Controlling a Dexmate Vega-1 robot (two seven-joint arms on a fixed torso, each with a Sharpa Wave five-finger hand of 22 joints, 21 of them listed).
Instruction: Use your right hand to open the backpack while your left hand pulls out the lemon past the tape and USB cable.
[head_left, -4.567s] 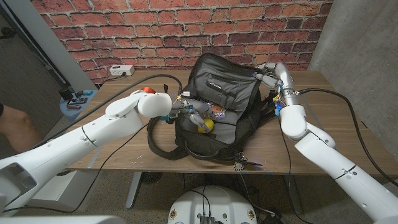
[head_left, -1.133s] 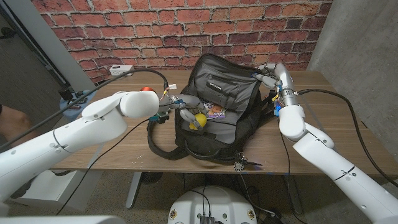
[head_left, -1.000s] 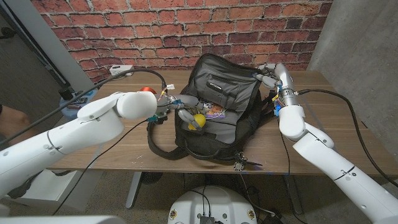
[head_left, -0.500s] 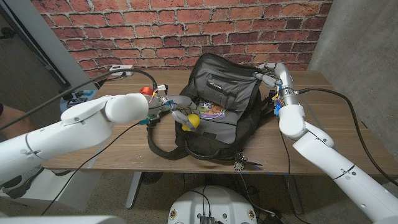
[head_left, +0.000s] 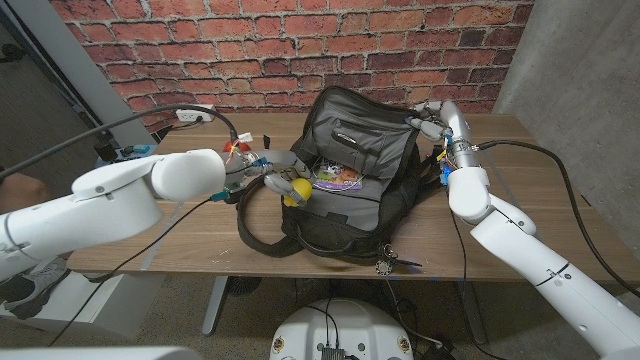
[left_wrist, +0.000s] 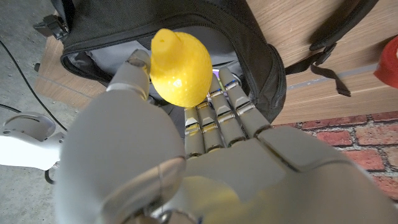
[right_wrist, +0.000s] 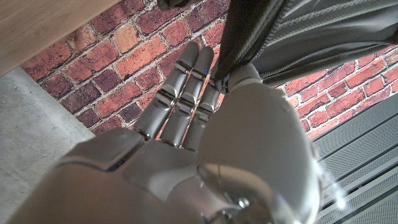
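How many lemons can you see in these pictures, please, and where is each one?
1. The lemon is held in the left hand at the left edge of the open backpack, which the right hand holds open. More could be hidden inside.

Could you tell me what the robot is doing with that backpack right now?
The robot's right hand grips the top edge of the black backpack and holds its flap up, so the main compartment is open. Its left hand holds the lemon at the bag's left rim, over the opening's edge; the wrist view shows the fruit pinched between thumb and fingers. A colourful packet lies inside the bag. The backpack sits on the wooden table.
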